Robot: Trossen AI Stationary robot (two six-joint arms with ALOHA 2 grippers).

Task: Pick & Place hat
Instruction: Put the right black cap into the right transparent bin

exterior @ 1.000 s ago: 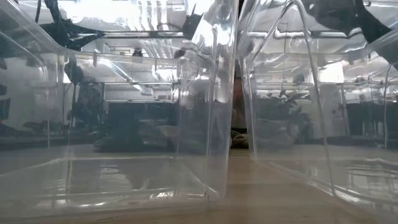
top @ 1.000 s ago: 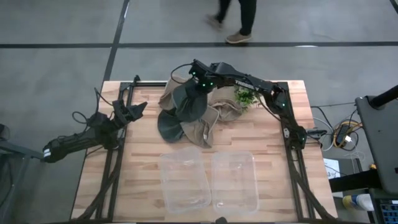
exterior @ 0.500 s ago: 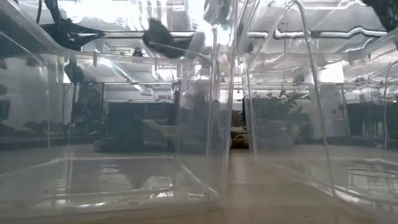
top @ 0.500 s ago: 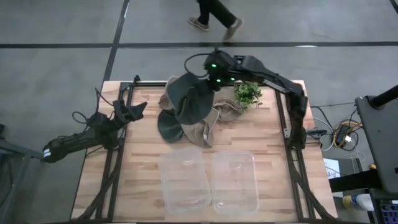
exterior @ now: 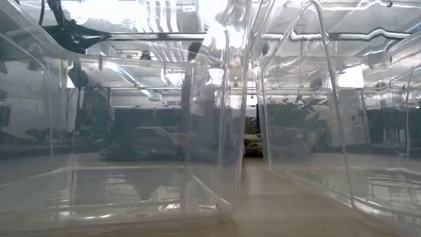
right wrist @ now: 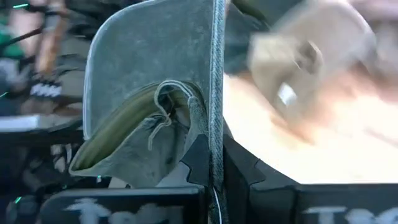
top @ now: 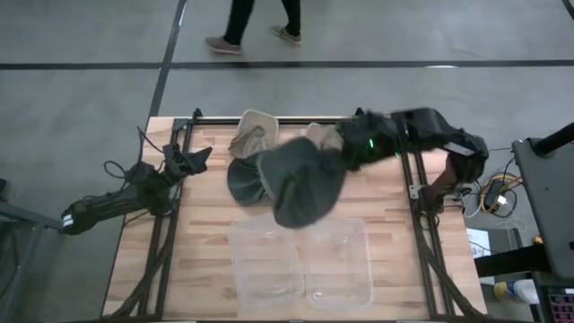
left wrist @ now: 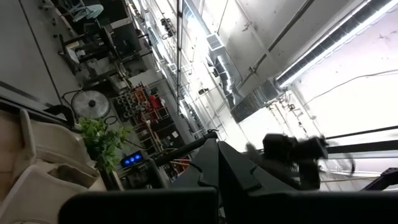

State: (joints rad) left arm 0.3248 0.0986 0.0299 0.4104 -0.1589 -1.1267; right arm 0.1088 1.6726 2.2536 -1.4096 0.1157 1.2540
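Observation:
My right gripper point(top: 352, 151) is above the table's far right part, shut on a dark green brimmed hat point(top: 305, 184). The hat spreads out below and left of the gripper, over the pile and the far rims of the bins. In the right wrist view the hat point(right wrist: 149, 81) shows its brim and olive inner band. A beige hat point(top: 256, 128), a second dark hat point(top: 240, 182) and a tan one point(top: 319, 135) lie in a pile at the table's far middle. My left gripper point(top: 195, 159) waits shut at the table's left edge. My right gripper pinches the dark green hat by the edge of its brim point(right wrist: 214, 134) between the two fingers. The fingers come from the table's right side. The hat hangs to the left of the fingers, lifted off the pile; whether its lower part touches anything cannot be told.
Two clear plastic bins point(top: 265, 260) point(top: 339, 260) stand side by side at the near edge; their walls point(exterior: 223, 131) fill the low view. A person point(top: 256, 22) walks on the floor beyond the far edge. Bare wood lies left of the pile point(top: 202, 215).
My right gripper has risen from the pile and swung toward the table's right edge, keeping its hold on the dark green hat. The hat has come off the pile and now hangs spread toward the near side, over the bins' far rims.

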